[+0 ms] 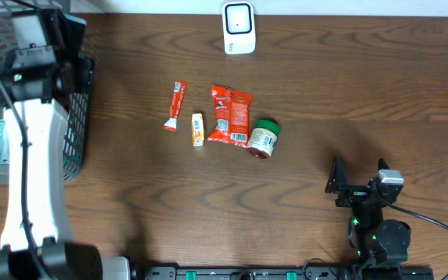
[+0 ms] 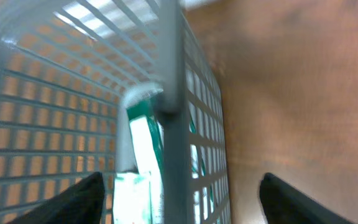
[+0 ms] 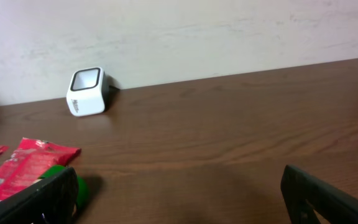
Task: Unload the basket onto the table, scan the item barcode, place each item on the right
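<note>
Your left claw (image 2: 182, 180) hangs above the basket (image 1: 80, 117) at the upper left of the overhead frame. Its fingers are spread wide and hold nothing. A green-and-white pack (image 2: 135, 186) lies inside the basket, under the rim.

Moving right, four things wait in a loose row at the middle of the table (image 1: 348, 85), and any of them could be your next scan.
- The red sachet (image 1: 176, 106) is thin, light and floppy, so pinch it across its narrow middle.
- The small packet (image 1: 197, 129) just beside it looks stiffer and equally light.
- The snack bag (image 1: 230, 115) is soft and crinkly and likely slippery. Take it by a sealed edge, and keep clear of the white barcode patch at its lower end.
- The jar (image 1: 263, 138) lies on its side touching the bag. It is rigid and probably the heaviest, and it may roll, so close across its body.

The scanner (image 1: 239, 28) stands at the top centre, well apart from the row.

Your right claw (image 1: 358, 177), at the lower right, is fully open and empty.
</note>
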